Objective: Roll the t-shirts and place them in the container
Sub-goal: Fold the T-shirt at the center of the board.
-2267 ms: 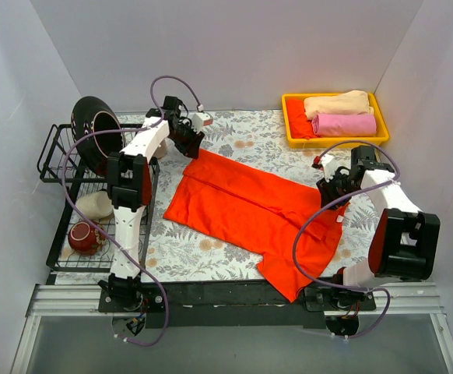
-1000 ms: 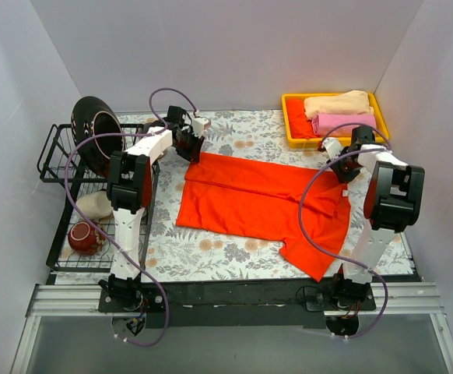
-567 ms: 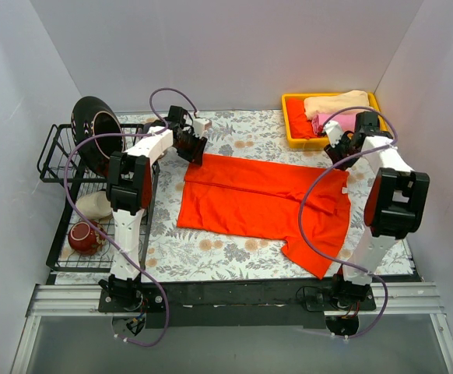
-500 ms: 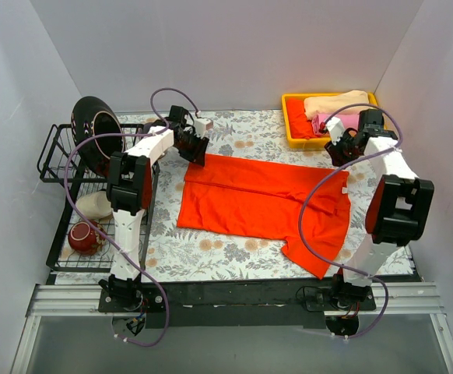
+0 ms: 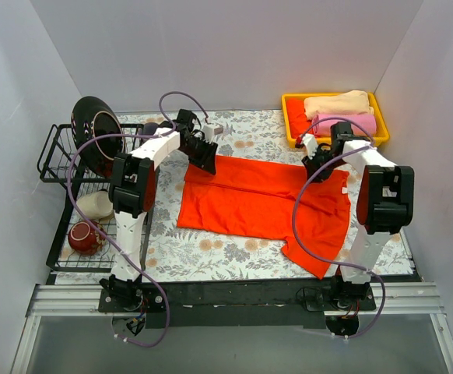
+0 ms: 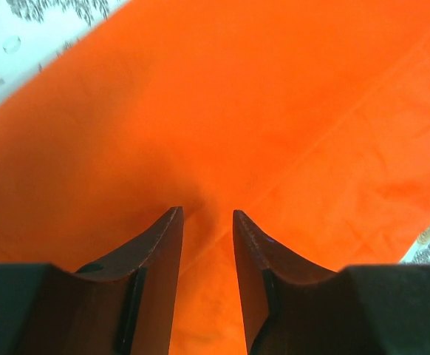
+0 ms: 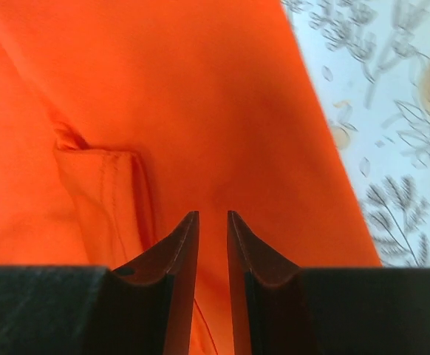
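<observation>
The bright orange-red t-shirt lies spread flat on the floral mat. My left gripper is at the shirt's far left corner. In the left wrist view its jaws stand narrowly apart with a fold of orange cloth between them. My right gripper is at the shirt's far edge on the right. In the right wrist view its jaws are almost closed on the cloth, beside a hemmed sleeve fold. Rolled beige, pink and orange-red bundles lie in the tray.
The yellow tray stands at the back right. A black wire rack at the left holds a dark plate, a red bowl and a pale object. The floral mat shows around the shirt.
My right gripper left the shirt's far right corner, went toward the tray, then came back inward onto the far edge. My left gripper moved right without taking the far left corner with it.
</observation>
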You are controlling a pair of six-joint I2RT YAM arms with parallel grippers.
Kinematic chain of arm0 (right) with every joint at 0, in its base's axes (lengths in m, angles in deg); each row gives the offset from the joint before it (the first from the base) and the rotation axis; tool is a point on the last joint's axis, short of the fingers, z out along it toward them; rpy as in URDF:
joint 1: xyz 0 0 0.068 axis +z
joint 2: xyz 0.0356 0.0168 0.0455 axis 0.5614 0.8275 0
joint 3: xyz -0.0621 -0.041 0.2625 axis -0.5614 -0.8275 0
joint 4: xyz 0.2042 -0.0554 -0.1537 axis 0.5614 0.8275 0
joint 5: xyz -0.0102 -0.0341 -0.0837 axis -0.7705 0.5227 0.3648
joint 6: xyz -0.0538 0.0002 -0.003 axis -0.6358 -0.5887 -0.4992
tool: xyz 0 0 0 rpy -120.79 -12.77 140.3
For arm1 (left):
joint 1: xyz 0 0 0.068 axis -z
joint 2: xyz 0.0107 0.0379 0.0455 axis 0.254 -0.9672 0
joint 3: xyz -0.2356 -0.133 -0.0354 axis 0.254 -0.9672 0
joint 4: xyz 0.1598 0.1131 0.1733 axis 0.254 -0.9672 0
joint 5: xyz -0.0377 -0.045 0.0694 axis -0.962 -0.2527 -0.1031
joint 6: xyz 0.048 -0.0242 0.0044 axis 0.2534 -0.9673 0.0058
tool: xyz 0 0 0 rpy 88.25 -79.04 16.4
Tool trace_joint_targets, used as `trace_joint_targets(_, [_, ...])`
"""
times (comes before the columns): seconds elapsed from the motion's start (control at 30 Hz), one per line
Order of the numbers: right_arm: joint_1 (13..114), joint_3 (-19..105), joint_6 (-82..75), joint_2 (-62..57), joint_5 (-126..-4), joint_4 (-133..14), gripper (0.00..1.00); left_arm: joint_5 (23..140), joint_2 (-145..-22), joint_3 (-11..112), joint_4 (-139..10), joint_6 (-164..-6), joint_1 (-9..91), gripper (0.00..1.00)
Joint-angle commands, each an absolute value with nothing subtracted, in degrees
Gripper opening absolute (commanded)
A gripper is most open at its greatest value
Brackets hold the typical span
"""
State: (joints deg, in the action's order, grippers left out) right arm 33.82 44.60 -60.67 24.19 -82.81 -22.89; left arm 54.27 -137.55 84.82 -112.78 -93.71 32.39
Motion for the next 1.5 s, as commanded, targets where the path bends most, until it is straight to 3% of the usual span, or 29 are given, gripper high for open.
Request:
trace_joint_targets(0.0, [36.8, 47.2, -62.2, 25.4, -82.8, -21.1, 0.28, 53.5, -130.0, 82.3, -113.7, -93.3, 31.9, 0.33])
trace_joint_targets(0.27, [38.3, 41.9, -66.1, 22.4, -82.9, -15.5, 0.25, 55.2, -128.1, 80.5, -113.2, -92.7, 31.9, 0.33])
trace_joint_targets(0.63, [52.8, 32.2, -56.1, 2.3, -87.5, -6.5, 0.24, 54.9, -125.9, 78.4, -110.1, -91.9, 30.4, 0.33])
trace_joint_targets(0.73, [49.5, 31.5, -54.5, 0.3, -84.0, -7.0, 0.24, 54.0, -124.7, 76.4, -110.0, -92.8, 30.4, 0.33])
trace_joint_targets(0.9, [37.3, 39.7, -54.3, 6.5, -83.2, -6.4, 0.24, 53.9, -123.8, 74.3, -108.2, -94.2, 30.4, 0.35])
trace_joint_targets(1.03, [29.6, 45.3, -54.4, 12.6, -81.7, -8.0, 0.24, 56.3, -127.0, 77.5, -107.5, -95.5, 30.4, 0.36])
trace_joint_targets(1.27, [25.4, 49.8, -55.4, 20.4, -80.4, -11.1, 0.24, 57.9, -133.8, 86.2, -111.4, -94.3, 30.4, 0.37])
trace_joint_targets(1.37, [24.5, 49.2, -56.1, 21.5, -79.6, -12.2, 0.24, 52.3, -132.8, 86.9, -112.3, -90.8, 31.2, 0.37])
trace_joint_targets(1.47, [23.4, 49.2, -56.0, 22.5, -79.5, -13.0, 0.24, 43.6, -130.7, 85.6, -110.5, -88.5, 34.7, 0.44])
